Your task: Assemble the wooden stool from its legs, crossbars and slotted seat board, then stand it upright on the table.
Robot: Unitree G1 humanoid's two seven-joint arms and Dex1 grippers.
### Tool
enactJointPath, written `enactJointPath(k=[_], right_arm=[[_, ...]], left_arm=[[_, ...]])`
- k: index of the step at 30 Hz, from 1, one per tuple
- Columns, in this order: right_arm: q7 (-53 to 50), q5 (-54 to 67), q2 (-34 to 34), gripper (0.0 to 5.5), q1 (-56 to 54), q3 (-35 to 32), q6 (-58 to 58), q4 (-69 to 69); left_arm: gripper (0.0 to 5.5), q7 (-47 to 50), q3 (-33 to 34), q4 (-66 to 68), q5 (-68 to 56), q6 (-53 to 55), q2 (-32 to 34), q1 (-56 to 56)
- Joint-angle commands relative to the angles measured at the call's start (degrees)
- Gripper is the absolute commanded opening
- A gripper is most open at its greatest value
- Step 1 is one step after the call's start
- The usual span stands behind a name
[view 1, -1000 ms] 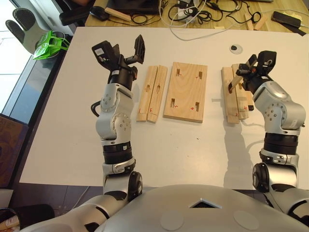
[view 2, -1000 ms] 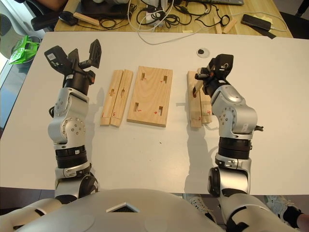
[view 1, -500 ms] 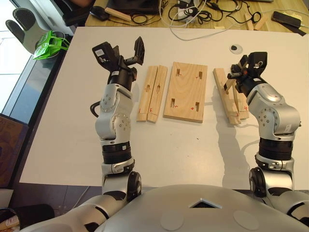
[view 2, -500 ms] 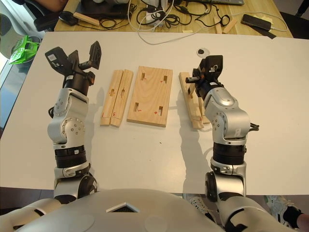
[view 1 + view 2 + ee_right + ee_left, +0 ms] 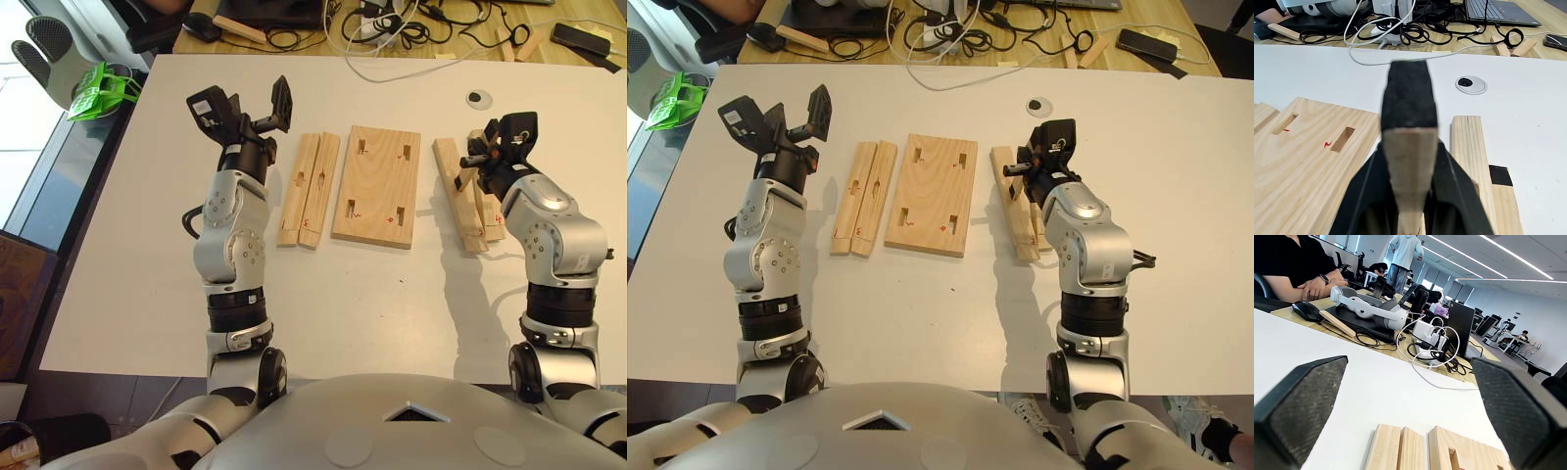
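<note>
The slotted seat board (image 5: 377,186) lies flat at the table's middle. Two wooden legs (image 5: 309,191) lie side by side just left of it. My left gripper (image 5: 247,106) is raised over the table left of those legs, open and holding nothing; its pads (image 5: 1300,411) frame the legs (image 5: 1398,450) in the left wrist view. Right of the board lies a small pile of wooden pieces (image 5: 490,211). My right gripper (image 5: 498,145) is shut on a short wooden crossbar, slanted across that pile. The right wrist view has this crossbar (image 5: 1408,166) clamped between the fingers (image 5: 1408,93).
A round cable grommet (image 5: 478,97) sits in the table beyond the right gripper. A second desk with cables (image 5: 392,24) and loose wood scraps runs along the far edge. A green bag (image 5: 98,90) hangs off the table's left side. Bare tabletop lies in front of the board.
My right gripper has swung left toward the seat board, and the crossbar it holds is still tilted over the pile. The left arm has kept still.
</note>
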Motion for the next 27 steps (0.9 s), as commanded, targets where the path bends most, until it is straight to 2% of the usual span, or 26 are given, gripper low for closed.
enactJointPath(k=[1,8,14,23,27], right_arm=[[1.21,-0.36,-1.71,0.39,0.72,0.84,5.23,0.73],[0.77,-0.21,-0.76,0.39,-0.28,-0.09,8.24,1.50],[0.34,-2.13,-0.34,0.39,-1.65,1.24,4.01,2.62],[-6.73,-5.22,7.74,0.39,-2.69,1.44,2.05,3.74],[-10.54,-8.02,11.77,0.39,-5.68,2.51,-4.40,10.33]], left_arm=[[4.66,0.53,0.05,-0.35,0.26,0.65,-0.05,0.05],[4.66,0.60,0.05,-0.15,0.31,0.85,0.00,-0.03],[4.66,0.61,-0.01,0.09,0.46,0.83,0.05,-0.17],[4.66,0.76,-0.05,0.43,0.75,0.77,0.10,-0.38],[4.66,0.99,-0.01,0.95,1.04,0.18,-0.07,-0.57]])
